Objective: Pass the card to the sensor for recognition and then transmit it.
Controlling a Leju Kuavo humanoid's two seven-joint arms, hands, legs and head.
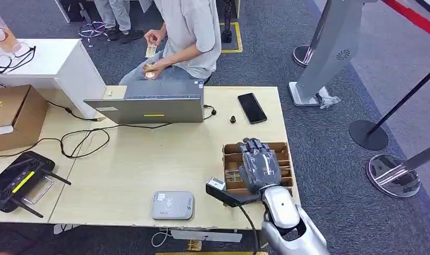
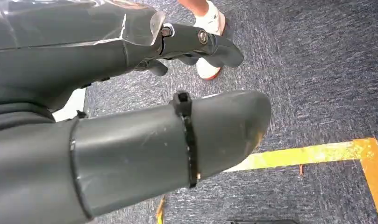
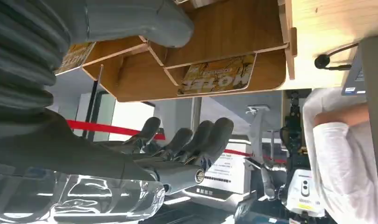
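Observation:
A wooden card tray [image 1: 285,146] stands at the table's right edge, and my right hand [image 1: 259,166] hovers over it with fingers spread and nothing in them. In the right wrist view the tray's compartments [image 3: 215,37] hold yellow cards [image 3: 218,74], one lying flat beyond my thumb [image 3: 131,18]; my dark fingers [image 3: 191,140] stay clear of the tray. The grey card sensor [image 1: 173,205] lies near the table's front edge, left of my right hand. My left hand [image 2: 145,140] hangs above the carpet floor and holds nothing.
A grey laptop [image 1: 149,103] stands at the table's far side, with a person [image 1: 188,32] seated behind it. A black phone [image 1: 252,108] lies far right of the laptop. Cables [image 1: 85,141], a black remote controller and a cardboard box [image 1: 10,114] occupy the left.

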